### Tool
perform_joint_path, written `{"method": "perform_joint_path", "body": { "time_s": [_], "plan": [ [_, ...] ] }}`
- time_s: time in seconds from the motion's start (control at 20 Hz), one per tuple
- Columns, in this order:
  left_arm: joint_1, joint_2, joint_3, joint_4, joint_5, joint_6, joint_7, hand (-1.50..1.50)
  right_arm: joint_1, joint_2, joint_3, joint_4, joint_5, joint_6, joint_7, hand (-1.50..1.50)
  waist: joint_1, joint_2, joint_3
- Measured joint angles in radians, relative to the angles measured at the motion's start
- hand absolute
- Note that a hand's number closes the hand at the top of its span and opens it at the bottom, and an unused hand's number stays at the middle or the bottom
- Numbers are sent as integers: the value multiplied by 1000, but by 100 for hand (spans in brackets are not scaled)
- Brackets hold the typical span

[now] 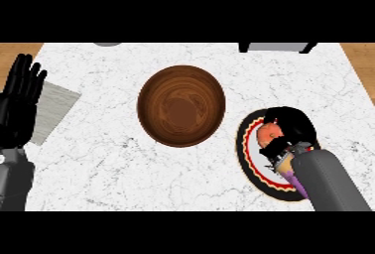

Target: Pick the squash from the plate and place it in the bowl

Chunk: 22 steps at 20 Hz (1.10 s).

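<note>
A brown wooden bowl (181, 105) stands at the middle of the white marble counter. To its right lies a plate (249, 149) with a dark patterned rim and red inner ring. My right hand (293, 130) is down over the plate, its fingers curled round the orange squash (270, 132), of which only a small patch shows. My left hand (21, 99) rests open at the left edge, fingers up, away from bowl and plate.
A grey cloth (55, 109) lies under and beside my left hand. A dark-framed object (277, 46) and a grey object (107, 44) sit at the counter's far edge. Wooden floor shows beyond the counter's corners.
</note>
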Motion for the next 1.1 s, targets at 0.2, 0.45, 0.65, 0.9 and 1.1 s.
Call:
{"method": "perform_joint_path", "body": {
  "time_s": [0.2, 0.45, 0.65, 0.9, 1.1],
  "plan": [
    [-23, -7, -18, -5, -2, -5, -1, 0, -89, -171, 23, 64, -3, 101, -246, 150, 39, 22, 4],
    [-40, -22, -35, -7, -2, -9, -7, 0, -200, -341, 12, 170, -20, 141, -549, 150, 71, 35, 7],
    [-58, -19, -39, -2, -2, -12, 1, 0, -286, -427, -28, 285, -28, 90, -728, 150, 82, 39, 9],
    [-62, -30, -49, 10, -15, -3, -7, 0, -411, -492, -94, 428, -65, 63, -914, 150, 80, 36, 7],
    [-63, -30, -45, 29, -15, -6, -17, 0, -505, -522, -144, 514, -120, 100, -1076, 150, 75, 32, 6]
  ]
}}
